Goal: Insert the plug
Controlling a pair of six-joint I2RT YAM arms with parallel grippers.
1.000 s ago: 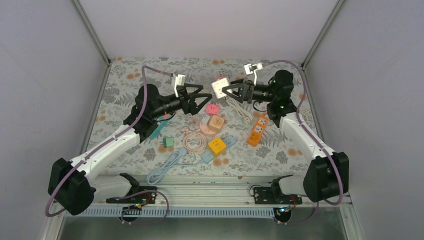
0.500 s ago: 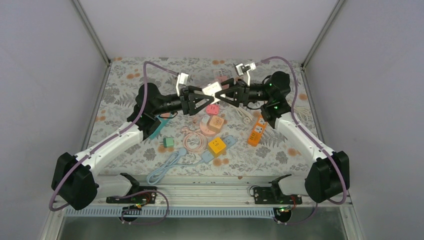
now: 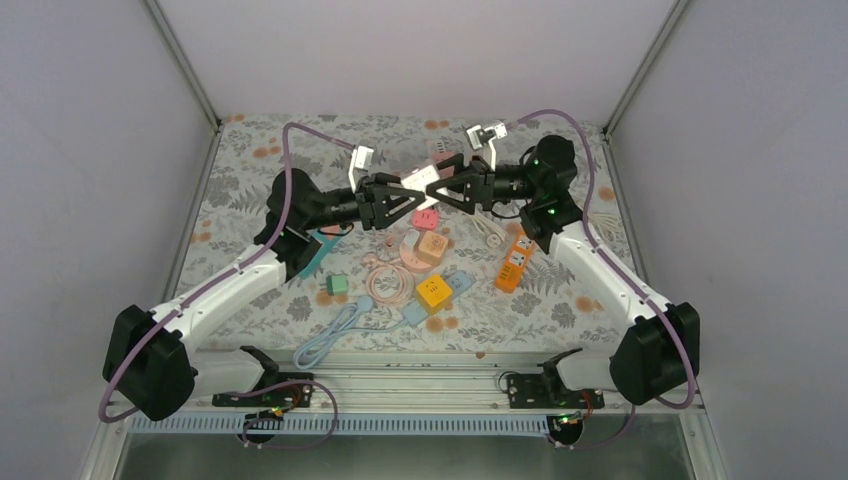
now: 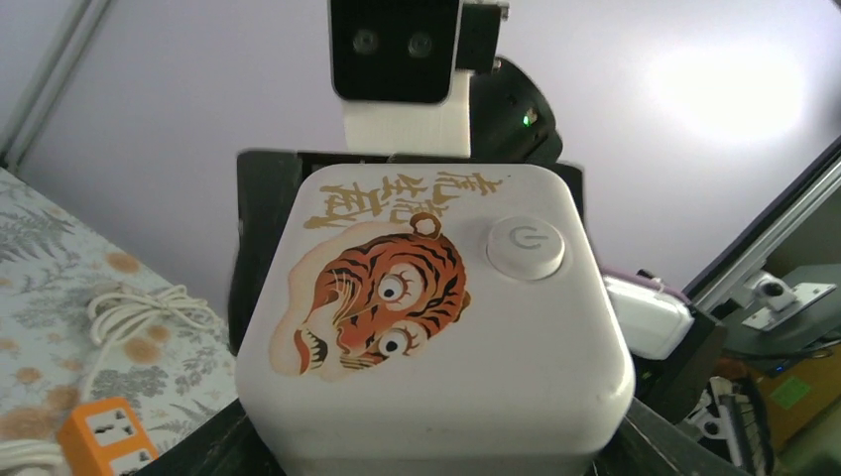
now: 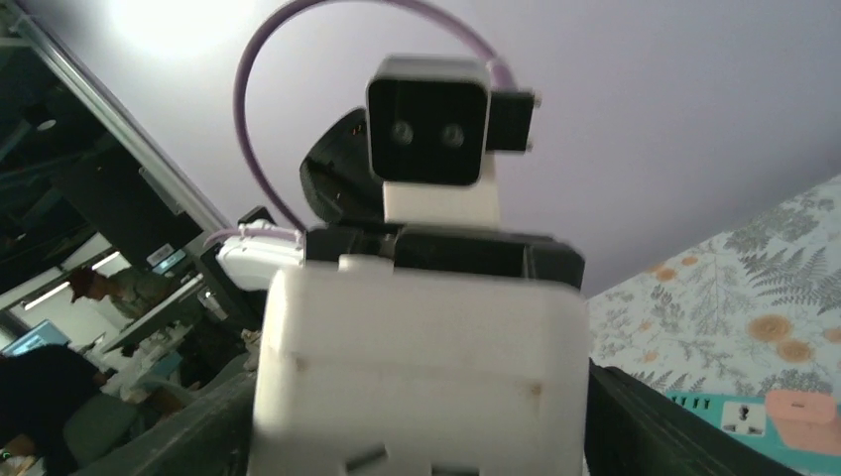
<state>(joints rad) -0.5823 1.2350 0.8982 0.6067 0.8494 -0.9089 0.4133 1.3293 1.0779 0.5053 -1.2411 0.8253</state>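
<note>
1. Grey-walled enclosure; floral-cloth table (image 3: 250, 180) strewn with small sockets and cords.
2. The right gripper (image 3: 441, 187) is letting go of a white cube socket (image 3: 427, 184), held in the air over the rear middle of the table.
3. The left gripper (image 3: 423, 191) meets the same cube from the opposite side, with its jaws narrowed around it. I cannot tell whether its pads press.
4. Change: a second ago the grippers were a little apart and the left jaws were wide and empty. Both have since swung inward and the left jaws have drawn in.
5. The left wrist view alone shows the tiger print (image 4: 382, 297) and the round power button (image 4: 525, 247). The right wrist view alone shows a plain face with socket slots (image 5: 367, 458) at its lower edge.
6. Pose: both forearms rise from the near bases and angle inward, wrists roughly level and pointing at each other.
7. An orange power strip (image 3: 515, 262) and a white cord (image 3: 490, 226) lie on the cloth under the right arm.
</note>
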